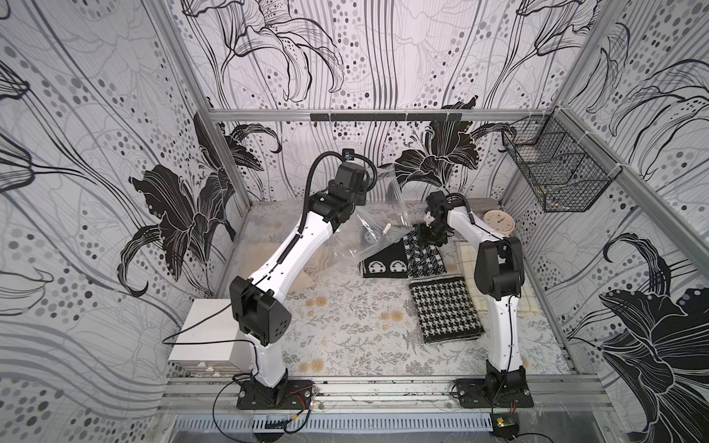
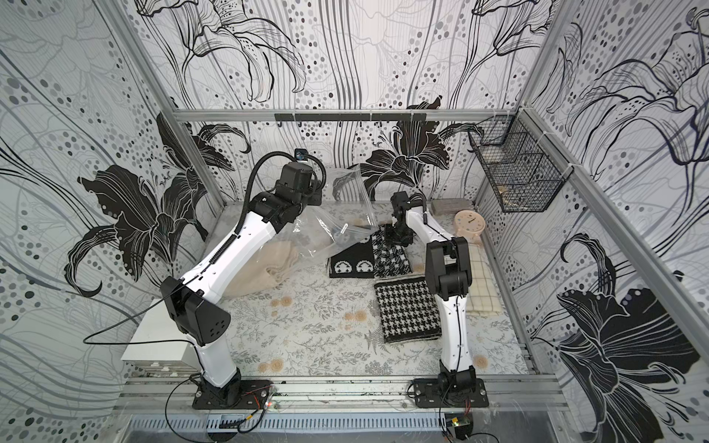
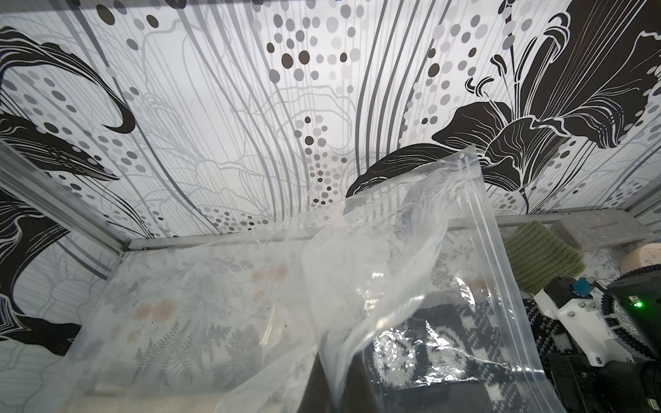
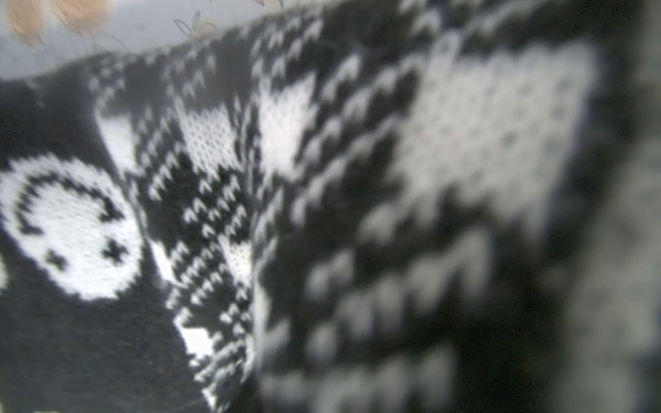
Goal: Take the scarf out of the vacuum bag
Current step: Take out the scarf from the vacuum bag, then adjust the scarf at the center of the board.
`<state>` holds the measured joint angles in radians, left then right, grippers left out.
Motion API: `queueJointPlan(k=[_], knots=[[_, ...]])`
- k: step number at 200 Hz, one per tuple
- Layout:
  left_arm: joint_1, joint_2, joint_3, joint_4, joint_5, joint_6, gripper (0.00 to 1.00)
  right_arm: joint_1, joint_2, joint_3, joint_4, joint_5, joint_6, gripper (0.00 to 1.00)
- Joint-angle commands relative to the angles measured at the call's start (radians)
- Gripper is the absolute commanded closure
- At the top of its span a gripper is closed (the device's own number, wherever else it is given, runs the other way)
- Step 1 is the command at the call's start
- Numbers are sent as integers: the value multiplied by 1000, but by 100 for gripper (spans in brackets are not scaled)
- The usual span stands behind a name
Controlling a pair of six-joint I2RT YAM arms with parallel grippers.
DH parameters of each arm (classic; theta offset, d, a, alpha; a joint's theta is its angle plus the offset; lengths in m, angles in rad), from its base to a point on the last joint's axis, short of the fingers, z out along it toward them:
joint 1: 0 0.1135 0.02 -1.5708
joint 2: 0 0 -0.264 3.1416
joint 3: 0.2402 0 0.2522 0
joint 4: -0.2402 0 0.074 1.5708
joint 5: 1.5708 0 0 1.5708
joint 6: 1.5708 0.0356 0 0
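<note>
The left gripper (image 1: 360,198) is standing closed toward the back of the table (image 1: 345,330), left of the scarf (image 1: 422,257). Its fingers are hidden behind the wrist, but the vacuum bag (image 1: 378,230) is hanging up off the table toward it, so it is judged to be pinching the film. The bag is draping down and rightward, and its zip edge (image 3: 500,286) is lying over the scarf's far side, which is showing through the plastic in the left wrist view. The scarf is lying on the table, its long axis running sideways from the bag mouth rightward under the right gripper, with most of it outside the bag. The right gripper (image 1: 431,239) is sitting down on that far side. Whether its jaws are parted cannot be told, as the right wrist view is showing only blurred knit. The right arm is the nearer one, and the pull is judged to run toward the robot, away from the bag.
</note>
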<state>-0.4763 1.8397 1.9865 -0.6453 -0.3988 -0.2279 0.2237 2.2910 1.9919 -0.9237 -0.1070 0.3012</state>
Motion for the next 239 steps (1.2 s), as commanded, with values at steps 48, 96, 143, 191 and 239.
queueJointPlan(k=[48,96,143,191,239], knots=[[4,2,6,38,15,3,100,-11,-191,-20,-95,440,-39,22],[3,-4,-3,49,17,-2,100,1,-285,-194,102,44,-65,22],[4,-5,0,50,12,3,100,37,-169,-227,218,-239,-21,23],[4,-5,-3,49,14,1,100,37,-52,-211,187,-180,-8,25],[4,-7,-6,55,12,2,100,10,-49,-240,124,-44,2,24]])
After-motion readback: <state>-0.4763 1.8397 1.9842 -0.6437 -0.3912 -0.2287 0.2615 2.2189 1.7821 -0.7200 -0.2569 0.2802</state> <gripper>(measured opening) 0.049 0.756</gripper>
